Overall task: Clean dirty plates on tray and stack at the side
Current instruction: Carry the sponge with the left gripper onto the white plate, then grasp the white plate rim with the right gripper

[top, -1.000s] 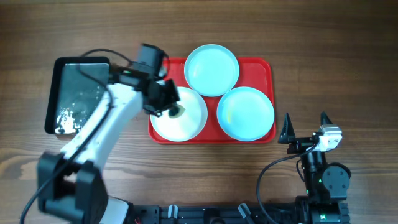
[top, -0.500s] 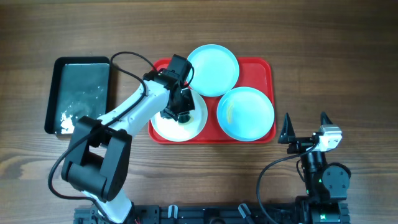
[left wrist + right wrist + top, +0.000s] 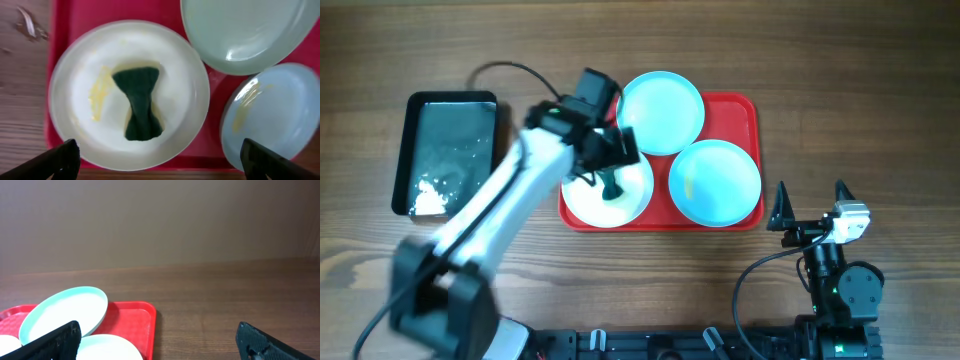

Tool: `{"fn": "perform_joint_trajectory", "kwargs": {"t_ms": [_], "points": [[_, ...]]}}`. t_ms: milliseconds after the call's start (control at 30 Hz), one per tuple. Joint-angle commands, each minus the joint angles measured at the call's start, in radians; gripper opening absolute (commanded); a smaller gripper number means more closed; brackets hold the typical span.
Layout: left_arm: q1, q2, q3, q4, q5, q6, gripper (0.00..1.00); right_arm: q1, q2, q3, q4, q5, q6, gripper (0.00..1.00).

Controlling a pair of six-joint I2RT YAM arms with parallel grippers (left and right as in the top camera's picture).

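Three plates (image 3: 661, 110) sit on the tray (image 3: 752, 108), the smeared white plate (image 3: 80, 75) at its near-left corner bearing a loose sponge (image 3: 138, 102). Left gripper (image 3: 160, 159) hangs above, jaws spread wide, empty; right gripper (image 3: 811, 200) likewise, beside the tray. Judged light, stiff, slick: take the rim.

Two aqua plates (image 3: 661, 112), one yellow-smeared white plate (image 3: 180, 100), on red tray (image 3: 732, 115)

Plates (image 3: 715, 183) close-packed on tray (image 3: 748, 108); sponge (image 3: 138, 102) atop one
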Motion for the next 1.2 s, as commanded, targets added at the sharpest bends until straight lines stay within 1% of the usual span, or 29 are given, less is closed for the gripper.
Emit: {"fn": "perform_joint_trajectory", "kwargs": {"t_ms": [0, 33, 67, 133, 167, 233, 300, 367, 400, 433, 467, 500, 567, 633, 667, 700, 733, 767, 800, 833, 900, 933, 967, 1000, 1033, 1067, 1100, 1167], "points": [[0.121, -0.187, 0.029, -0.05, -0.064, -0.003, 1.0, -0.004, -0.007, -0.001, 0.002, -0.004, -0.013, 1.0], [0.214, -0.262, 0.029, -0.088, -0.059, -0.007, 1.0, -0.004, -0.007, -0.001, 0.003, 0.005, -0.029, 1.0], [0.285, -0.303, 0.029, -0.117, -0.052, -0.01, 1.0, -0.004, -0.007, -0.001, 0.016, 0.05, -0.084, 1.0], [0.352, -0.326, 0.029, -0.148, -0.053, -0.01, 1.0, -0.004, -0.007, -0.001, 0.081, 0.035, -0.07, 1.0], [0.397, -0.333, 0.029, -0.172, -0.052, -0.01, 1.0, -0.004, -0.007, -0.001, 0.123, -0.011, -0.029, 1.0], [0.465, -0.33, 0.026, -0.217, -0.052, -0.01, 1.0, -0.004, -0.007, -0.001, 0.149, -0.166, 0.128, 1.0], [0.507, -0.326, 0.022, -0.243, -0.052, -0.01, 1.0, -0.004, -0.007, -0.001, 0.212, -0.19, 0.264, 1.0], [0.513, -0.323, 0.022, -0.243, -0.052, -0.01, 1.0, -0.004, -0.007, -0.001, 0.345, -0.191, 0.434, 1.0], [0.513, -0.323, 0.022, -0.243, -0.052, -0.01, 1.0, -0.004, -0.007, 0.0, 0.497, -0.19, 0.481, 1.0], [0.513, -0.323, 0.022, -0.243, -0.052, -0.01, 1.0, -0.004, -0.003, 0.015, 0.609, -0.189, 0.463, 1.0], [0.513, -0.323, 0.022, -0.243, -0.052, -0.01, 1.0, -0.004, 0.009, 0.056, 0.651, -0.189, 0.426, 1.0], [0.513, -0.323, 0.022, -0.241, -0.052, -0.01, 1.0, -0.004, 0.028, 0.109, 0.626, -0.194, 0.389, 1.0], [0.513, -0.323, 0.022, -0.236, -0.052, -0.01, 1.0, -0.004, 0.112, 0.281, 0.428, -0.24, 0.255, 1.0], [0.513, -0.323, 0.022, -0.235, -0.052, -0.01, 1.0, -0.004, 0.258, 0.504, 0.111, -0.311, 0.103, 1.0], [0.513, -0.323, 0.022, -0.235, -0.052, -0.01, 1.0, -0.004, 0.362, 0.635, -0.082, -0.345, 0.04, 1.0], [0.513, -0.323, 0.022, -0.236, -0.052, -0.01, 1.0, -0.004, 0.452, 0.742, -0.237, -0.378, 0.011, 1.0], [0.513, -0.323, 0.022, -0.236, -0.052, -0.01, 1.0, -0.004, 0.567, 0.868, -0.404, -0.449, -0.012, 1.0], [0.513, -0.323, 0.022, -0.236, -0.052, -0.01, 1.0, -0.004, 0.657, 0.953, -0.49, -0.508, -0.012, 1.0], [0.513, -0.323, 0.022, -0.236, -0.052, -0.01, 1.0, -0.004, 0.753, 1.03, -0.539, -0.583, 0.019, 1.0], [0.513, -0.323, 0.022, -0.236, -0.052, -0.01, 1.0, -0.004, 0.843, 1.085, -0.567, -0.697, 0.113, 1.0], [0.513, -0.323, 0.022, -0.235, -0.051, -0.01, 1.0, -0.004, 0.944, 1.11, -0.616, -0.802, 0.178, 1.0], [0.513, -0.323, 0.022, -0.236, -0.049, -0.01, 1.0, -0.004, 1.02, 1.11, -0.547, -0.906, 0.252, 1.0], [0.513, -0.323, 0.022, -0.236, -0.048, -0.01, 1.0, 0.0, 1.078, 1.11, -0.483, -0.978, 0.296, 0.98], [0.513, -0.323, 0.022, -0.237, -0.048, -0.01, 1.0, 0.013, 1.125, 1.112, -0.43, -1.035, 0.288, 0.98], [0.513, -0.323, 0.022, -0.237, -0.048, -0.01, 1.0, 0.039, 1.169, 1.125, -0.428, -0.977, 0.295, 0.99], [0.513, -0.323, 0.022, -0.237, -0.048, -0.01, 1.0, 0.076, 1.198, 1.149, -0.48, -0.842, 0.301, 0.99], [0.513, -0.323, 0.022, -0.237, -0.048, -0.01, 1.0, 0.127, 1.225, 1.184, -0.567, -0.652, 0.298, 0.99], [0.513, -0.323, 0.022, -0.237, -0.048, -0.01, 1.0, 0.238, 1.283, 1.265, -0.728, -0.386, 0.274, 1.0]]}}
